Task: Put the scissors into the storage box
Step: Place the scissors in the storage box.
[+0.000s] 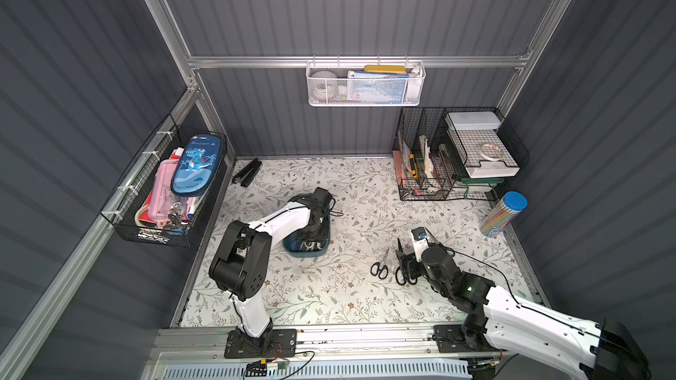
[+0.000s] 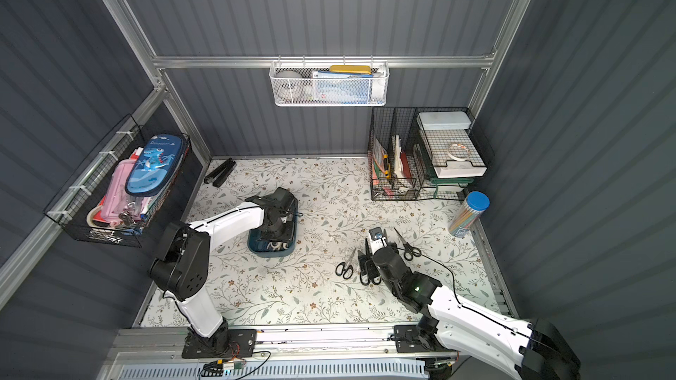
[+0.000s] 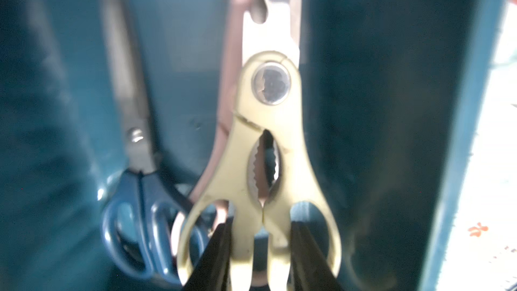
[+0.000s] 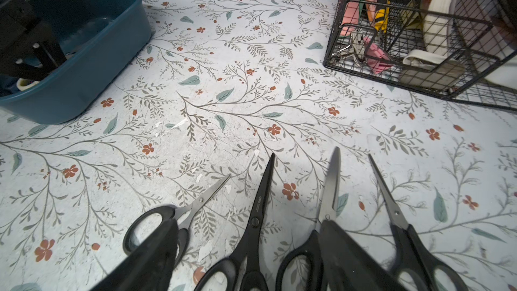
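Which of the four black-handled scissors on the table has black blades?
The black-bladed pair, second from the storage box; the other three have bare steel blades.

Dark grey ribbed walls (image 1: 347, 5) framed in aluminium rails (image 1: 256, 62) enclose a floral-patterned tabletop (image 1: 329, 294).

the teal rectangular plastic tub (image 4: 92, 74) looks smooth and glossy. the cream-handled steel kitchen shears (image 3: 240, 149) have shiny plastic grips and a polished metal rivet. the black-handled steel scissors (image 4: 253, 221) pair matt plastic with satin blades. the floral tabletop sheet (image 4: 223, 135) is matt and scuffed.
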